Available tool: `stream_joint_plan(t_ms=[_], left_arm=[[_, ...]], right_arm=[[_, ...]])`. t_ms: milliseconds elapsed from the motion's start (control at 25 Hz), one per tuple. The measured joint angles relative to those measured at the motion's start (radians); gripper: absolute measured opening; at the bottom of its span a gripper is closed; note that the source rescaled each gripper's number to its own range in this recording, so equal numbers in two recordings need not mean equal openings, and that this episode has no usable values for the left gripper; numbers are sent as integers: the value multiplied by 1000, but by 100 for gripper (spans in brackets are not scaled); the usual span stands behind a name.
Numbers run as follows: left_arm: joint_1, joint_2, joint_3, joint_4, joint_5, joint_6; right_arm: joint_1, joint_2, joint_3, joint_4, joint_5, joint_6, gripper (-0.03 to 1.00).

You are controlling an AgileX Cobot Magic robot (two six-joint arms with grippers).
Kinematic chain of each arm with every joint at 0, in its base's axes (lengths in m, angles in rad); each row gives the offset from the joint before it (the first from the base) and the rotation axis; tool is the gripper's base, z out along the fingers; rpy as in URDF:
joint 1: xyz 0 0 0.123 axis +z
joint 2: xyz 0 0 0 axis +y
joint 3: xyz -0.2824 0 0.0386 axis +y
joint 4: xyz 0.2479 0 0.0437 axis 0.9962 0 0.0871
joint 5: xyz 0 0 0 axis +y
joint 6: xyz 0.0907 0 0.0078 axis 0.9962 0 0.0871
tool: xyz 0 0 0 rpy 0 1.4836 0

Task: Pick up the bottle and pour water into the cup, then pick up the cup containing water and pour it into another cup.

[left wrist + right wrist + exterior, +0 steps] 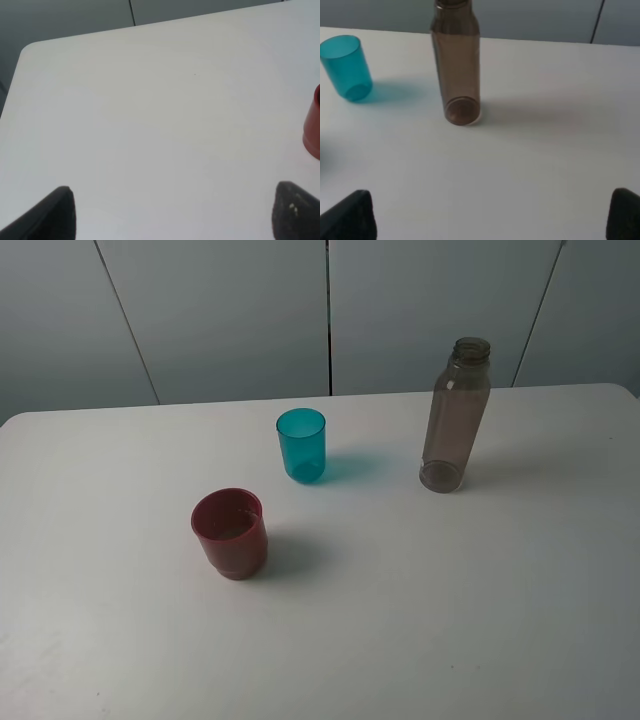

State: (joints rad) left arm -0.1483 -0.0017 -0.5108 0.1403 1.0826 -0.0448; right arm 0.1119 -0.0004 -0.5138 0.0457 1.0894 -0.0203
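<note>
Exterior high: white table [450, 620] holds three things, all upright and apart. Tall smoky grey-brown translucent plastic bottle [455, 418], uncapped, stands right of centre toward the back. Small teal translucent plastic tumbler [301, 445] sits near the middle, left of the bottle. Squat dark red translucent plastic cup [230, 533] is nearer the front, left of the teal one. No arm or gripper shows here.

Left wrist: left gripper [175, 212] hangs over bare tabletop, both dark fingertips [55, 215] spread wide, nothing between them. The red cup [313, 125] only clips the picture's edge — off to one side, well outside the jaws.

Right wrist: right gripper [492, 215] stands wide apart, holding nothing. The bottle [456, 70] stands ahead of it, between the finger lines but well clear — teal tumbler [346, 67] further off to the side.
</note>
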Motion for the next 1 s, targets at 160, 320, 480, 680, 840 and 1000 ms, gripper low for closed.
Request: stream_joint_plan(t_ms=[160, 320, 480, 680, 840, 1000], left_arm=[[0, 0, 0, 0, 0, 0], [0, 0, 0, 0, 0, 0], [0, 0, 0, 0, 0, -2], [0, 0, 0, 0, 0, -3], [0, 0, 0, 0, 0, -3], [0, 0, 0, 0, 0, -3]], right_arm=[[-101, 0, 0, 0, 0, 0, 100], [-135, 0, 0, 0, 0, 1, 100], [-136, 0, 0, 0, 0, 1, 100], [-136, 0, 0, 0, 0, 1, 100], [-136, 0, 0, 0, 0, 1, 100], [-136, 0, 0, 0, 0, 1, 100]])
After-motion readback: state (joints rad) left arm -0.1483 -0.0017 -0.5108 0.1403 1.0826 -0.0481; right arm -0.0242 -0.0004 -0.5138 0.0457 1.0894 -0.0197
